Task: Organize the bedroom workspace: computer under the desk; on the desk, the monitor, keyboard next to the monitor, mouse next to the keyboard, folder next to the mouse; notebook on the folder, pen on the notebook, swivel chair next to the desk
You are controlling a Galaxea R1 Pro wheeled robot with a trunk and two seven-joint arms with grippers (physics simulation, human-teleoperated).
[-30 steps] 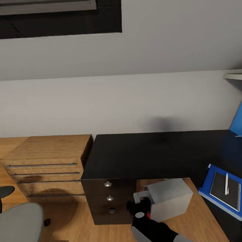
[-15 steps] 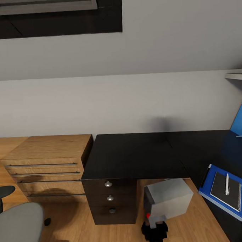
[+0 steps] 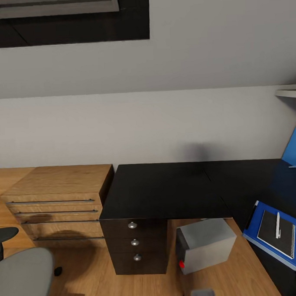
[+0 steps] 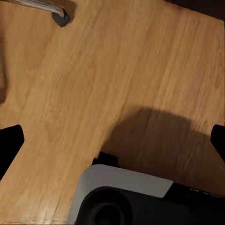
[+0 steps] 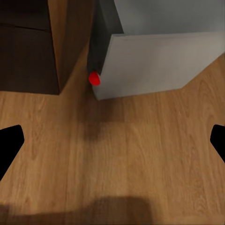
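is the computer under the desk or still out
Partly under: the computer stands on the floor, its back end under the desk, its front with the red light sticking out.

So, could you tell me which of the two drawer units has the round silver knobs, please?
The black three-drawer unit under the desk, beside the computer. The light-wood chest has long bar handles instead.

Your head camera looks down across the desk [image 3: 167,188] from afar. Your right wrist camera hovers close before the computer [image 5: 154,51], shared with the head view; your left faces floor [image 4: 117,70].
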